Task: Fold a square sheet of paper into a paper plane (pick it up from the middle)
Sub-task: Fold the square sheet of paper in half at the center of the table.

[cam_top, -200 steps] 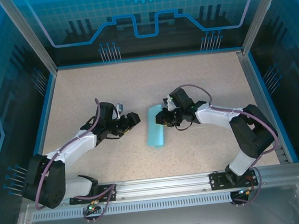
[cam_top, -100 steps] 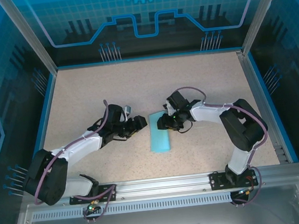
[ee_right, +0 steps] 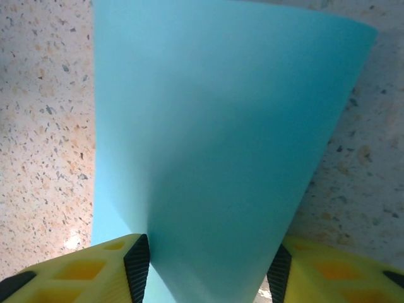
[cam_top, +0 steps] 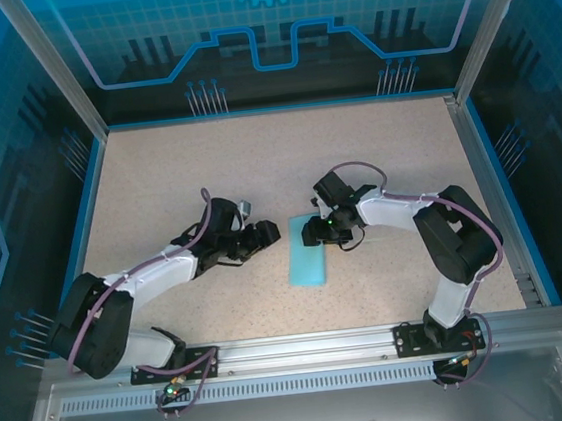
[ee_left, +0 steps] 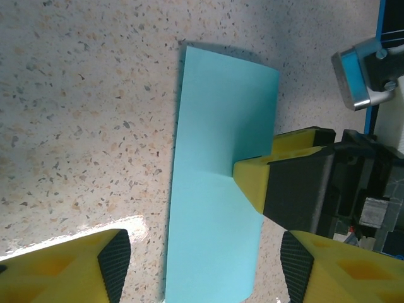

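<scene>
Well, the right fingers (ee_right: pixel 137 265) stand parted, straddling the folded sheet of paper (cam_top: pixel 307 263) on the tabletop (cam_top: pixel 206 168); the left fingers (ee_left: pixel 112 262) hover wide, empty.

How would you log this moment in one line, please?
paper folded, on table; left end effector open beside it; right end effector open, touching its edge

top view bright, even, sharp across table (cam_top: pixel 155 163) — light from above, short soft shadows; blue side panels (cam_top: pixel 18 198) dim, faint reflections. left wrist view crisp, small glare patch on table lower left. right wrist view very close — paper (ee_right: pixel 214 126) slightly soft, shaded gradient, shadow along its right edge.
</scene>
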You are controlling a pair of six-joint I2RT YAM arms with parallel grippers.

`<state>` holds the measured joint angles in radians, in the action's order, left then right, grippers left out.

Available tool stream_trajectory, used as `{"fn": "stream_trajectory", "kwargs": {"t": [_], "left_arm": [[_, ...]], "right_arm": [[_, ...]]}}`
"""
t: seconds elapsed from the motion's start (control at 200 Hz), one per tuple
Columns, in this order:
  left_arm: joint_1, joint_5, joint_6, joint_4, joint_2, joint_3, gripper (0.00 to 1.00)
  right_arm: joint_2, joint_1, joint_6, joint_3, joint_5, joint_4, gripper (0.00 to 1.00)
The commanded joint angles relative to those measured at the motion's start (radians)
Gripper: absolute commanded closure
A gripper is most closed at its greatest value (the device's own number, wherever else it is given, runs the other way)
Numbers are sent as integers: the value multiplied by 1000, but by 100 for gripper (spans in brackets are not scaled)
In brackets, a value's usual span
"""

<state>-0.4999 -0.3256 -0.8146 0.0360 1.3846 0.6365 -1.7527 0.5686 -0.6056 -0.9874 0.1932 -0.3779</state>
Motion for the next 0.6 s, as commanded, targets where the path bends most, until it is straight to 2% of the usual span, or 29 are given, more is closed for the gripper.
{"fn": "stream_trajectory", "kwargs": {"t": [0.0, 0.335, 0.595], "left_arm": [[-13, 23, -14, 25, 19, 3, 35], [-28, 13, -4, 58, 73, 32, 40], [-45, 73, -3, 97, 79, 25, 46]], "right_arm": [[-17, -11, -15, 10, -17, -22, 48], [-77, -19, 44, 22, -22, -19, 50], [-105, -24, 32, 28, -21, -5, 55]]}}
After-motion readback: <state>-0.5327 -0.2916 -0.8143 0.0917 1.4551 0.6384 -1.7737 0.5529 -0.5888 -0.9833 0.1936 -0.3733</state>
